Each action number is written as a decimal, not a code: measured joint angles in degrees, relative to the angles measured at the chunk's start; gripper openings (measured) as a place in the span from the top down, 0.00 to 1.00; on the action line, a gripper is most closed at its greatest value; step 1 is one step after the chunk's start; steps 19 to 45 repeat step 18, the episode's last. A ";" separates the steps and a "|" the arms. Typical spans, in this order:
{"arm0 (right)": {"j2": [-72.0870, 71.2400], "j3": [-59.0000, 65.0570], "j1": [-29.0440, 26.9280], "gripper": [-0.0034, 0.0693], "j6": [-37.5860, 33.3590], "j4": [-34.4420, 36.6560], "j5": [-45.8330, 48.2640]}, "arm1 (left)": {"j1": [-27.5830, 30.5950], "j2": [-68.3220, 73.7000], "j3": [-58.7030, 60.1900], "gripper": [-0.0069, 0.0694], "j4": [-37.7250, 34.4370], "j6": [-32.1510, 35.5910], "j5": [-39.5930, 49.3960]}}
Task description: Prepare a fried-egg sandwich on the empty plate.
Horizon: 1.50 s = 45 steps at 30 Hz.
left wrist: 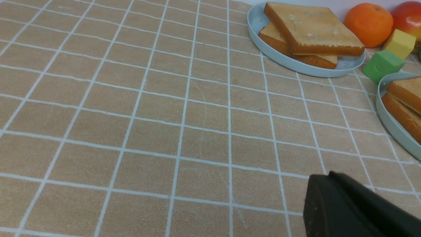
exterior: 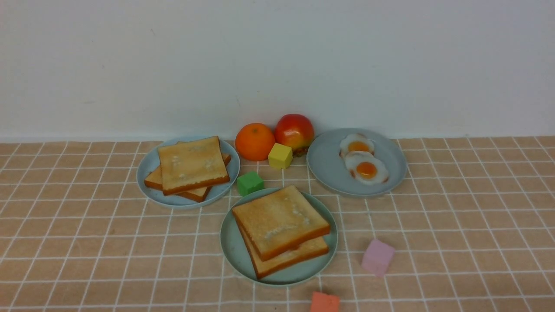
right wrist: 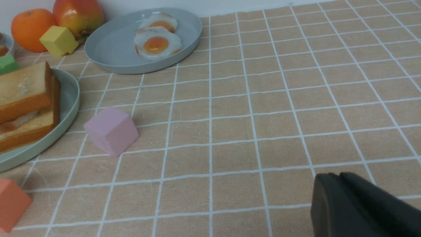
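The task appears complete: a mint-green plate (exterior: 277, 281) is set on a tiled-pattern tablecloth (exterior: 104, 260), and the fried-egg sandwich (exterior: 282, 225) is placed on it. The filling, a fried egg (right wrist: 19, 121), is partly glimpsed between the slices in the right wrist view. The upper slice is turned askew; nothing seems left to be added, though it might be straightened.

Three plates are counted, the blue plate (exterior: 149, 197) and grey plate (exterior: 325, 171) included. Two toast slices are used in the sandwich; at least two more (exterior: 193, 164) are stacked on the blue plate. Two fruits are seen: one orange (exterior: 255, 142), one red-and-yellow fruit (exterior: 295, 131). Two spare fried eggs (exterior: 366, 169) are held by the grey plate. Four blocks are shown: pink (exterior: 378, 258), coral (exterior: 325, 302), green (exterior: 250, 183), yellow (exterior: 280, 156).

The left gripper (left wrist: 324, 176) is closed; the right gripper (right wrist: 332, 176) is closed too.
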 joint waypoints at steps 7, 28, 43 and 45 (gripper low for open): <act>0.00 0.00 0.00 0.88 0.00 0.00 0.00 | 0.00 0.00 0.00 0.92 0.00 0.00 0.00; 0.00 0.00 0.00 0.86 0.00 0.00 0.00 | 0.00 0.00 0.00 0.91 0.00 0.00 0.00; 0.00 0.00 0.00 0.86 0.00 0.00 0.00 | 0.00 0.00 0.00 0.91 0.00 0.00 0.00; 0.00 0.00 0.00 0.86 0.00 0.00 0.00 | 0.00 0.00 0.00 0.91 0.00 0.00 0.00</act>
